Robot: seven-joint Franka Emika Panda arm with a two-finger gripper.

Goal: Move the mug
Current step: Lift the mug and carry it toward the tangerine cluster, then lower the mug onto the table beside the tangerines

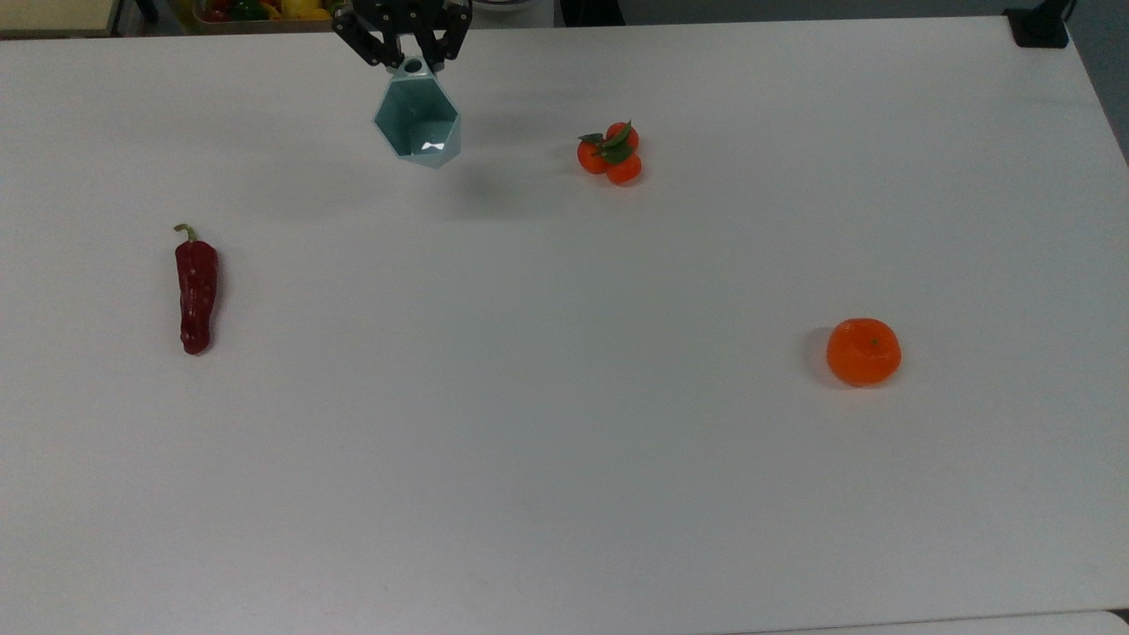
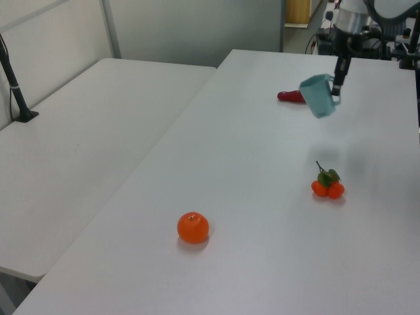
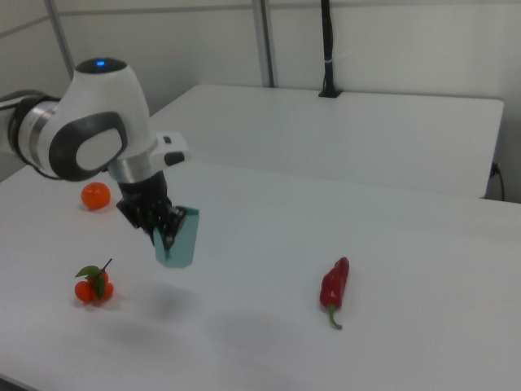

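Observation:
The pale teal faceted mug [image 1: 417, 125] hangs in the air above the white table [image 1: 564, 441], near the top view's upper edge. My gripper [image 1: 409, 63] is shut on the handle on its side. In the left view the mug [image 2: 317, 97] dangles tilted below the gripper [image 2: 338, 92], above the table's far part. Seen in the right view, the mug [image 3: 181, 238] is held by the gripper [image 3: 170, 233] well above the tabletop, its shadow lying below.
A red chili pepper [image 1: 196, 293] lies at the top view's left. A cluster of small oranges with leaves [image 1: 611, 153] sits right of the mug. A single orange fruit [image 1: 863, 351] rests at the top view's right. A bin of vegetables [image 1: 265, 11] stands beyond the table.

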